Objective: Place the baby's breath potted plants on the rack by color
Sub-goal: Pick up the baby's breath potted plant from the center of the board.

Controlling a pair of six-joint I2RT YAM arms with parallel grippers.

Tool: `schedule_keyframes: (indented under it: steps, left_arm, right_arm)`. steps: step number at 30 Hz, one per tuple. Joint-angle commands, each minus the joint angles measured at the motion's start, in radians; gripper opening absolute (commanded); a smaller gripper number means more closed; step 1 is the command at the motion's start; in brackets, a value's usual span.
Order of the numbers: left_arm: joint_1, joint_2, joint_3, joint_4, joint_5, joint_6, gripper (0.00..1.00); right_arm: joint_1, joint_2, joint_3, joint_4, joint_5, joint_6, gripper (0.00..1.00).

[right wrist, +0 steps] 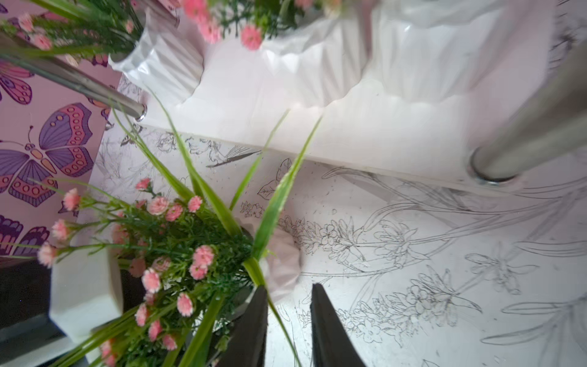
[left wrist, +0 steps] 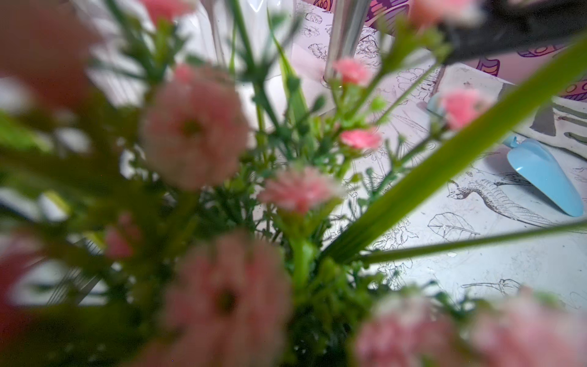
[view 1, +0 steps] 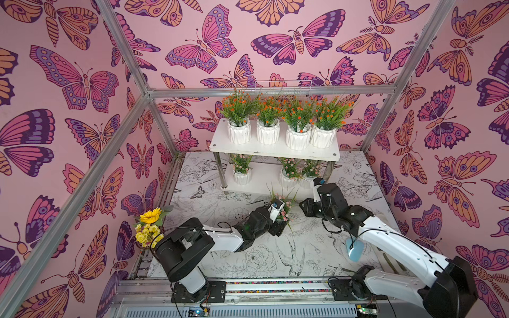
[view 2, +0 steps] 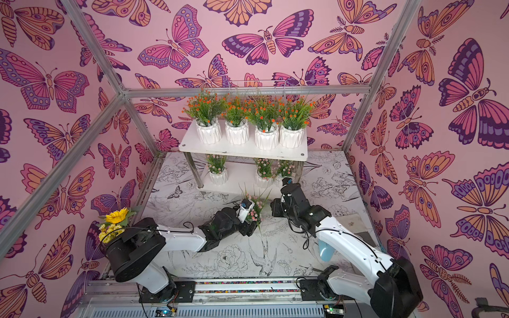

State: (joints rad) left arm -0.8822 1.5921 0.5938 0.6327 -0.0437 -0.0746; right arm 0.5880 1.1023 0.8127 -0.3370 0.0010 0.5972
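Nearest, the black-and-white right arm (view 1: 399, 247) is rising from the right end of the worktop's near edge and reaching toward the middle. It is passing over a light-blue plastic scoop (view 1: 355, 249) that is lying near the right edge. Its right pincer (right wrist: 289, 287) is standing narrowly parted, with only a green blade crossing the gap. Its tips are pointing at the white ribbed pot (right wrist: 281, 263) of a pink-flowered baby's breath plant (view 1: 285, 208), just beside it.

That plant is sitting at the middle of the white line-drawn worktop (view 1: 261, 256), just in front of the rack. The black-and-white left arm (view 1: 220, 239) is stretching in from the left end of the near edge. The left pincer (view 1: 280, 224) is standing wide at the plant's base. Leaves are hiding its pads, so whether they are pressing the pot cannot be told.

The white two-tier rack with shiny tube legs (view 1: 272, 152) is standing at the far edge. Four orange-flowered plants in white ribbed pots (view 1: 268, 113) are filling its upper board side by side. On the lower board, one pink-flowered plant (view 1: 241, 168) is standing at the left end and two more (view 1: 289, 170) are standing side by side at the right end, leaving open board between them. The upper board is overhanging that gap, and its front is lying open between the legs.

A yellow sunflower bouquet (view 1: 150, 225) is standing at the left edge, close behind the left arm's shoulder. Bare worktop is lying open between the two arms toward the near edge.
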Motion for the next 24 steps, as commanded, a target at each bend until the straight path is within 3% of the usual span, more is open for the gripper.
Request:
schedule_keyframes:
  steps: [1,10,24]
  left_arm:
    - [0.005,-0.06,0.045,-0.042,-0.055,0.02,0.7]
    - [0.008,-0.073,0.112,-0.139,-0.092,0.026,0.7]
    - [0.033,-0.102,0.199,-0.264,-0.102,0.026,0.7]
  right_arm:
    - [-0.02,-0.066,-0.032,-0.063,0.079,-0.02,0.27]
    - [-0.058,-0.167,-0.103,-0.095,0.096,-0.013,0.28]
    - [-0.092,-0.186,-0.144,-0.088,0.086,-0.022,0.3]
